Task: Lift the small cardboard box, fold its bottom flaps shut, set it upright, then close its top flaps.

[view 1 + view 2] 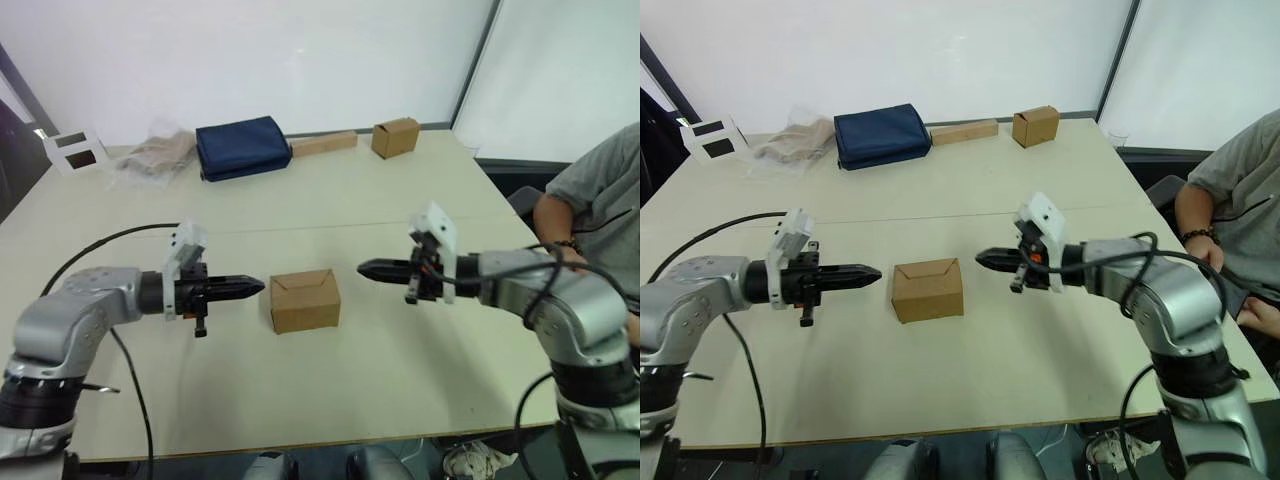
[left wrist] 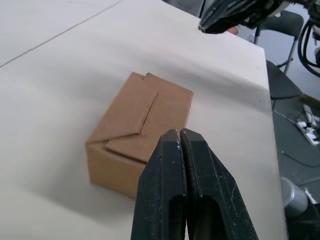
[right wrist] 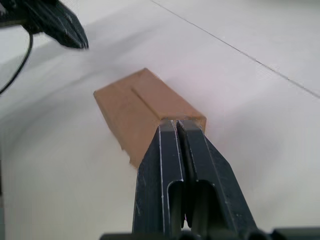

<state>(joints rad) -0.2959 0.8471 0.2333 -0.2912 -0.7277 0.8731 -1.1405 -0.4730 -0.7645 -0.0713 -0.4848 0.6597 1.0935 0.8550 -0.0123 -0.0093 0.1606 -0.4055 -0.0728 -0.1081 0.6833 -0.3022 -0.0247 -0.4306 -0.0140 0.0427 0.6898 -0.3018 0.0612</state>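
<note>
The small cardboard box stands on the table between my two grippers, plain brown. Its top flaps lie folded down and meet at a centre seam. The bottom flaps are hidden under the box. My left gripper is shut and empty, its tip a short gap to the left of the box at about its top edge. My right gripper is also shut and empty, pointing at the box from the right with a slightly wider gap. Neither gripper touches the box.
At the table's far side lie a navy bag, a long cardboard strip, a smaller brown box, a crumpled plastic bag and a white frame. A person sits at the right edge.
</note>
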